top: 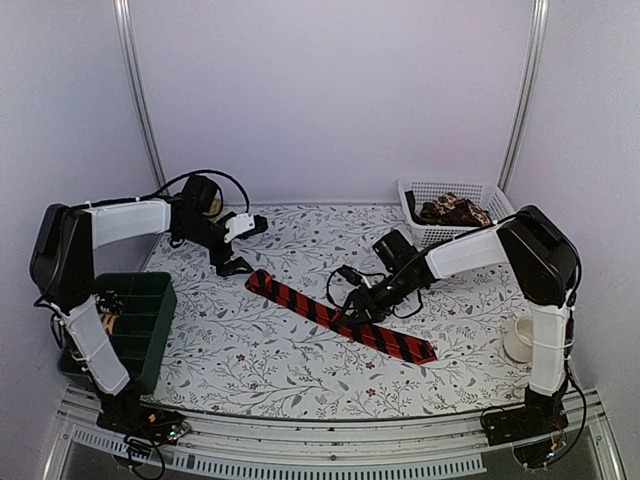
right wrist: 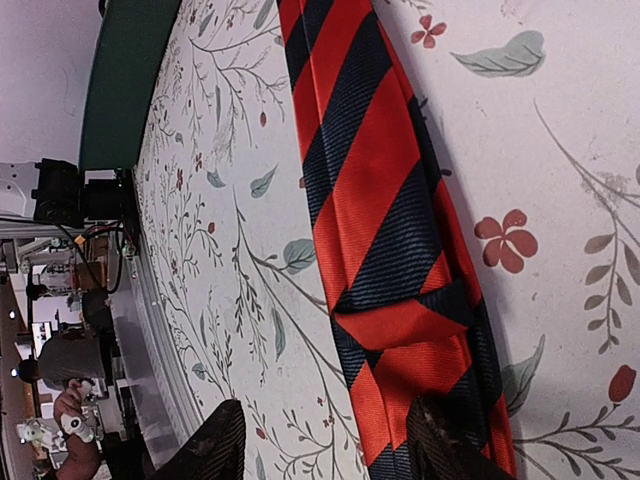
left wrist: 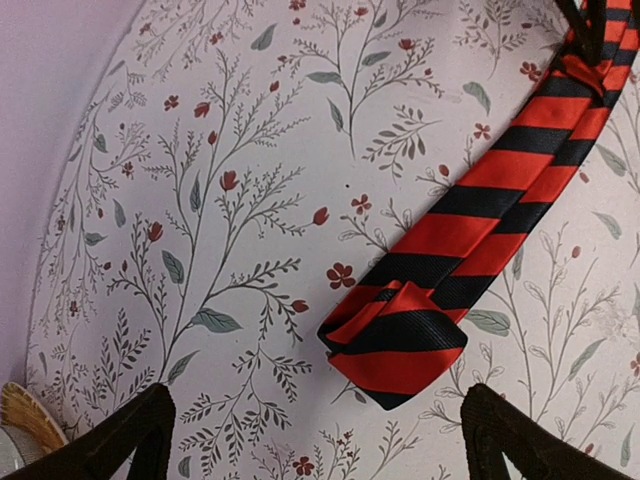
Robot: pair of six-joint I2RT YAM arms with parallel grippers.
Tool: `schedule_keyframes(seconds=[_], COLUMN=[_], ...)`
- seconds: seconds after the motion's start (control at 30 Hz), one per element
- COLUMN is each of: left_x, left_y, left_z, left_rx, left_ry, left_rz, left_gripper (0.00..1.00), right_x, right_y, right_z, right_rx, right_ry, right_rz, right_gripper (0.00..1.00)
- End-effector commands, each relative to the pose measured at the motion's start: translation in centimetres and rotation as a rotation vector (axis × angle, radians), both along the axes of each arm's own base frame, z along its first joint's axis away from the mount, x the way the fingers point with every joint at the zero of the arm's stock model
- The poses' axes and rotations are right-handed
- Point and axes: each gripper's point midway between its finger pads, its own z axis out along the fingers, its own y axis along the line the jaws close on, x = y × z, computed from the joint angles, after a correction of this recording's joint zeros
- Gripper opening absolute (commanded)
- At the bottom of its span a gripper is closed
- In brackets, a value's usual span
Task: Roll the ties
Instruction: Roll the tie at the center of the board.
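Left arm [top: 125, 220]: the dark elbow stands high at the near left and the white forearm reaches level toward the middle. The left hand [top: 243, 245] points down, its fingers [left wrist: 130, 440] spread fully wide. Right arm [top: 465, 250]: the elbow is raised at the far right and the forearm slopes down and inward. The right hand [top: 352, 303] sits low, its fingers [right wrist: 215, 445] partly apart.

From above and behind at six o'clock the top camera takes in the whole worktop [top: 250, 370], while both wrist cameras sit close — left near ten o'clock facing down, right near centre, slanting — all three sharing the red-striped tie [top: 295, 297].
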Motion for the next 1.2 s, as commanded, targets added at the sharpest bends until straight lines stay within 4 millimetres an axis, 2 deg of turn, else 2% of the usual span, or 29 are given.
schedule_keyframes(seconds=[0.0, 0.1, 0.2, 0.3, 0.4, 0.53, 0.67, 0.8, 0.9, 1.17], left_x=[0.1, -0.4, -1.3, -2.4, -2.8, -2.8, -2.6, -2.2, -1.6, -1.1], left_y=[-0.9, -0.9, -1.4, -2.4, -2.5, -2.7, -3.2, -3.2, -2.8, -1.6], left_z=[4.5, 6.2, 7.1, 7.1, 7.1, 7.4, 8.3, 9.4, 9.9, 11.4], left_rx=[-0.135, -0.192, -0.215, -0.192, -0.171, -0.173, -0.184, -0.209, -0.209, -0.263], left_ry=[-0.128, -0.168, -0.172, -0.166, -0.155, -0.149, -0.145, -0.144, -0.145, -0.151], left_rz=[0.028, 0.068, 0.077, 0.061, 0.063, 0.08, 0.124, 0.193, 0.254, 0.417], left_gripper=[1.0, 1.0, 1.0, 1.0, 1.0, 1.0, 1.0, 1.0, 1.0, 1.0], right_x=[0.2, -0.2, -0.4, -0.3, -0.3, -0.3, -1.4, -3.3, -3.9, -1.2], right_y=[-0.6, -1.5, -2.5, -3.9, -4.9, -5.3, -4.0, -2.2, -1.3, 3.3], right_z=[4.5, 3.8, 3.5, 3.0, 2.8, 4.1, 7.2, 8.9, 8.1, 7.1], right_rx=[0.017, -0.026, -0.073, -0.133, -0.175, -0.185, -0.123, -0.095, -0.113, -0.135], right_ry=[-0.091, -0.076, -0.078, -0.077, -0.09, -0.137, -0.214, -0.267, -0.265, -0.339], right_rz=[-0.035, -0.052, -0.071, -0.093, -0.105, -0.094, -0.028, 0.057, 0.079, 0.06], right_gripper=[0.55, 0.55, 0.55, 0.55, 0.55, 0.56, 0.57, 0.57, 0.58, 0.58])
